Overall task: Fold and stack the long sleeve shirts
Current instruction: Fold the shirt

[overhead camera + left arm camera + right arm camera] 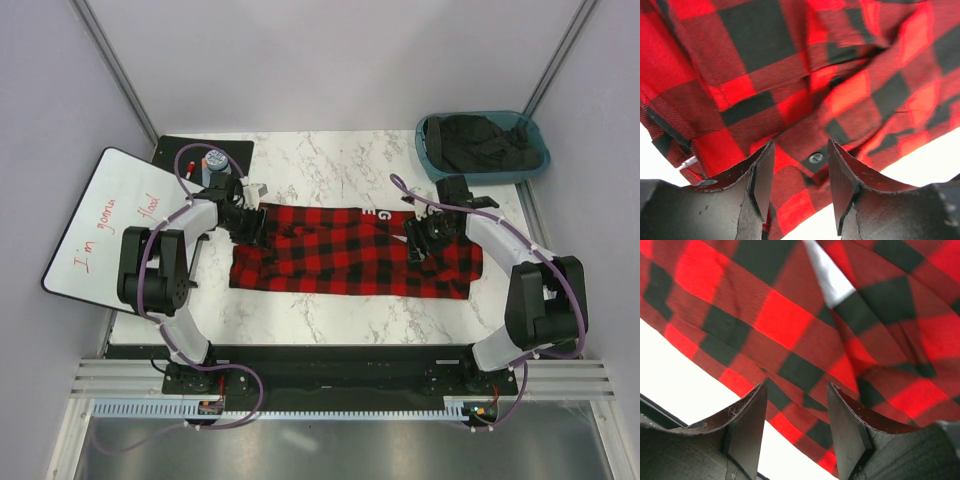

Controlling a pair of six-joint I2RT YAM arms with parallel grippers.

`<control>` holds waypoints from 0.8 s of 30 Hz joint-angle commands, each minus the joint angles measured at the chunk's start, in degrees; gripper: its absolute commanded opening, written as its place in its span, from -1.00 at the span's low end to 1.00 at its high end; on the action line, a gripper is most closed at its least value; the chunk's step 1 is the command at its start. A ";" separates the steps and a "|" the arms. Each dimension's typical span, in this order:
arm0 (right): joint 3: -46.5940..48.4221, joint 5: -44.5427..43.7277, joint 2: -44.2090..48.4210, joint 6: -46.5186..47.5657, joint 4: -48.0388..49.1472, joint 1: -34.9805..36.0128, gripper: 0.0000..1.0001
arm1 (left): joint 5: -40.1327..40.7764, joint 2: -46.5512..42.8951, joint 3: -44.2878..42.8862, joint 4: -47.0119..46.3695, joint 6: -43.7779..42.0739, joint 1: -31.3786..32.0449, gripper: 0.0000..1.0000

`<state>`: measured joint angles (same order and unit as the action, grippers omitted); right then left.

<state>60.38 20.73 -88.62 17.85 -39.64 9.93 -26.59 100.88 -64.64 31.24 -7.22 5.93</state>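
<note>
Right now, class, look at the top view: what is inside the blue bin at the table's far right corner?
The blue bin holds a heap of black fabric. It covers the bin's floor, so anything beneath it, and how many pieces there are, is hidden.

Left hand (pixel 801 146), right hand (pixel 796 386): fingers apart.

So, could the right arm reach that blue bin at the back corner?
Probably yes: the blue bin sits just beyond the right gripper, with part of the plaid shirt and a strip of bare table between them.
</note>
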 commanded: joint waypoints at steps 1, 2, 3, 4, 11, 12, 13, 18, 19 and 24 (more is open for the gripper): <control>-0.53 -2.44 1.61 3.15 -3.07 -3.42 0.16 | 5.93 1.69 -1.89 0.92 -1.74 0.48 0.08; -0.70 -2.71 1.35 3.42 -3.25 -4.04 0.16 | 5.85 1.77 -1.46 0.92 -1.83 0.57 0.09; -1.14 -2.97 1.17 3.68 -3.34 -4.57 0.16 | 5.06 1.95 -1.19 0.92 -1.83 0.57 0.10; -1.40 -3.33 0.82 3.86 -3.34 -5.53 0.16 | 5.06 1.95 -1.01 0.92 -1.83 0.57 0.11; -2.20 -3.95 -3.05 5.36 -3.25 -9.23 0.11 | 1.99 1.43 -1.10 0.92 -1.04 1.10 0.01; -2.11 -3.77 -3.14 5.53 -3.34 -9.67 0.12 | -0.28 1.08 -1.19 0.84 -0.86 1.10 -0.03; -2.02 -3.51 -3.23 5.62 -3.25 -9.67 0.12 | -0.57 0.90 -1.28 0.66 -0.95 1.18 -0.06; -1.15 -3.85 -3.84 6.32 -3.60 -13.79 0.14 | -0.32 0.28 -2.68 0.75 -0.78 1.36 -0.72; -1.14 -3.94 -3.84 6.76 -3.87 -14.24 0.14 | 0.04 -0.68 -2.94 0.83 -0.86 1.36 -0.92; -1.23 -4.47 -4.28 7.82 -3.87 -15.82 0.14 | 0.39 -4.02 -4.97 3.29 -3.23 1.80 -0.96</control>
<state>58.52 16.56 -92.40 23.90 -42.96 -5.08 -25.69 102.00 -66.13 33.08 -7.44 7.16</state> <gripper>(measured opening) 0.571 0.031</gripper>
